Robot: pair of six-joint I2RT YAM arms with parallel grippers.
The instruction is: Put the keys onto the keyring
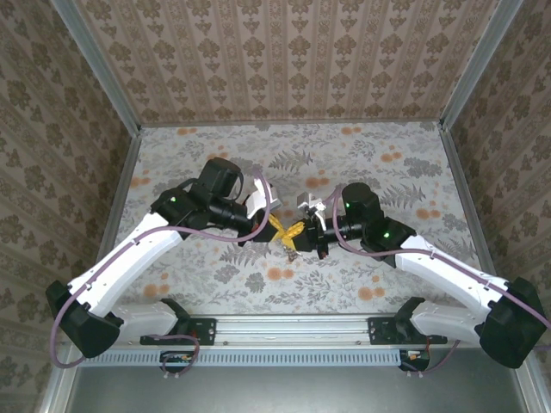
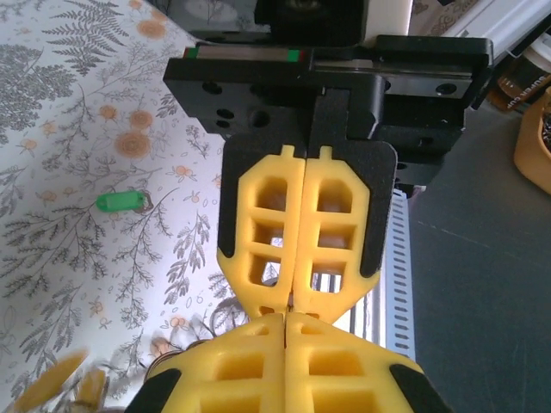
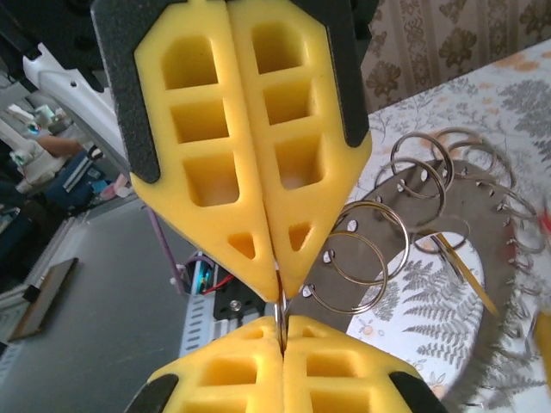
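Two closed grippers meet tip to tip. Leftmost, a small metal key with a green plastic tag (image 2: 116,201) lies loose on the printed table (image 2: 52,103). The left gripper (image 2: 284,320) and the right gripper (image 3: 281,323) both seem to pinch one small metal ring (image 3: 281,306), separate from the broad brownish-grey metal hoop keyring (image 3: 405,202), just right. Hold steady, ease the coil open gently, avoid twisting.

Your surface (image 1: 198,146) is covered by a pale cloth printed with grey ferns and small orange flowers. In the left wrist view, a green-tagged key (image 2: 116,201) lies flat on it, at the left of the frame.
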